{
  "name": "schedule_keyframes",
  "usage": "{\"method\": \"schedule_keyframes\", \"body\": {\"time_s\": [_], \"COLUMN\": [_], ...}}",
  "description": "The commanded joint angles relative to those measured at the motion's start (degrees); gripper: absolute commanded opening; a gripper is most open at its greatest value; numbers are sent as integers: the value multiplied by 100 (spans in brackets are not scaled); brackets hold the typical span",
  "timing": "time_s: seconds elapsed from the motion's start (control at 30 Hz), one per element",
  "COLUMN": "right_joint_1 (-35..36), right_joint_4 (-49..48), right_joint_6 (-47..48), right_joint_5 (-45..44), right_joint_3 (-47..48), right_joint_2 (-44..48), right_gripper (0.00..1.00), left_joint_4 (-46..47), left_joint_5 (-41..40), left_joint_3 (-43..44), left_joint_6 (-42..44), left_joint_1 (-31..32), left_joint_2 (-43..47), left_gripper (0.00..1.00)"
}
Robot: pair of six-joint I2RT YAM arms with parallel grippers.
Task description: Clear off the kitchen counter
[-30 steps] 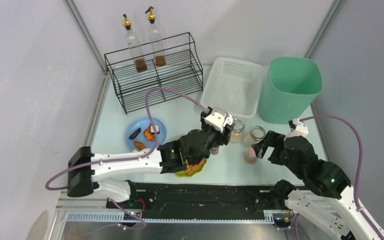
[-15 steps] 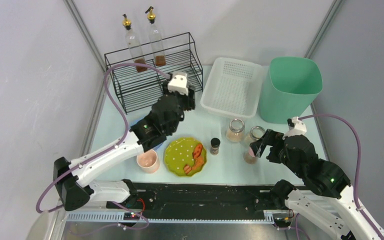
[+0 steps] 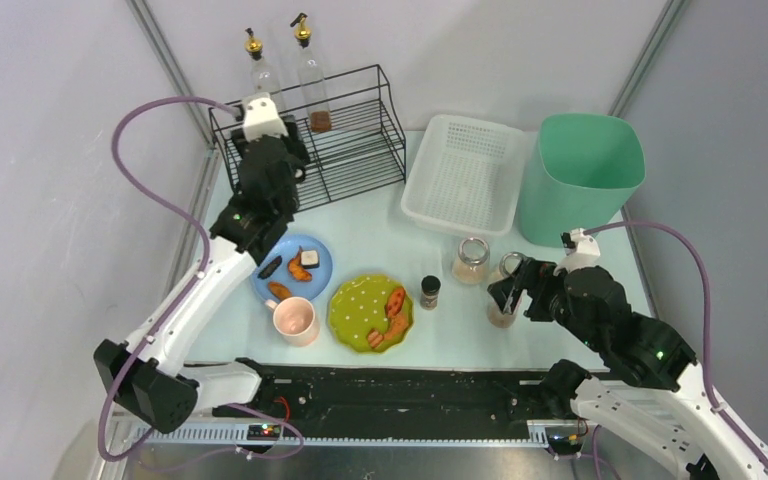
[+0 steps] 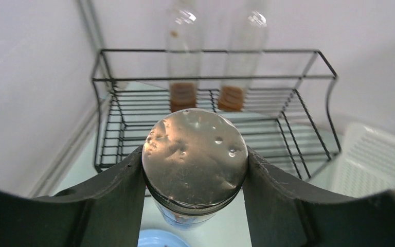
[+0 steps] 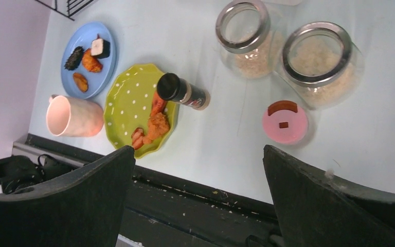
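1. While the left gripper [image 4: 195, 177] clamps a silver-lidded jar [image 4: 194, 154] between its two fingers, the left arm stretches toward the back left corner and holds the jar in front of the black wire rack [image 3: 360, 135].
2. Two glass bottles [image 3: 312, 75] with gold pourers stand on the rack's top shelf, each with a little brown liquid at the bottom.
3. The right gripper [image 3: 507, 290] hangs near the front right, its jaws spread wide with nothing between them, above a small pink-lidded jar [image 5: 284, 122].
4. The kitchen counter [image 3: 380, 225], a pale mint-green top, lies under both arms and carries most of the clutter.
5. A blue plate [image 3: 322, 268] with small pieces of food sits left of centre, and a green dotted plate [image 3: 352, 305] with orange food lies just beside it.
6. A pink mug [image 3: 295, 320] stands close by both plates at the front.
7. A black-capped shaker [image 3: 429, 292] stands just right of the green plate.
8. Two open glass jars [image 5: 244, 36] holding pale grains stand side by side behind the pink-lidded jar.
9. A white perforated basket [image 3: 465, 170] sits at the back, right of the rack, with a tall mint-green bin [image 3: 580, 175] beside it.
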State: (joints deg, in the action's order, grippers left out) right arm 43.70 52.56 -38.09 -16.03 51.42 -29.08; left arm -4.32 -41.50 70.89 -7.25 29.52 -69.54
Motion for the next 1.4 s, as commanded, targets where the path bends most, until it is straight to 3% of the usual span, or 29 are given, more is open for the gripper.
{"method": "schedule_keyframes", "body": {"time_s": [0.0, 0.17, 0.4, 0.73, 1.0, 1.37], "right_joint_1": [179, 256, 379, 552, 588, 628], "right_joint_4": [-501, -780, -999, -1405, -1565, -1876], "right_joint_6": [148, 235, 255, 199, 345, 306], "right_joint_5": [170, 378, 588, 1084, 1176, 1318], "right_joint_3": [-16, -81, -128, -440, -553, -689], "right_joint_2": [-10, -90, -40, 73, 5, -281], "right_gripper": [100, 100, 100, 100, 100, 100], "left_joint_4": [340, 346, 396, 468, 513, 616], "left_joint_5": [-231, -112, -319, 594, 1252, 1536], "left_joint_3": [679, 1225, 1850, 3069, 3468, 3806], "left_joint_6": [-160, -303, 171, 311, 145, -99], "left_joint_1": [-619, -1350, -1749, -2261, -2541, -2923], "left_joint_2": [-73, -376, -1045, -2291, -2849, -3354], "left_gripper": [0, 0, 0, 0, 0, 0]}}
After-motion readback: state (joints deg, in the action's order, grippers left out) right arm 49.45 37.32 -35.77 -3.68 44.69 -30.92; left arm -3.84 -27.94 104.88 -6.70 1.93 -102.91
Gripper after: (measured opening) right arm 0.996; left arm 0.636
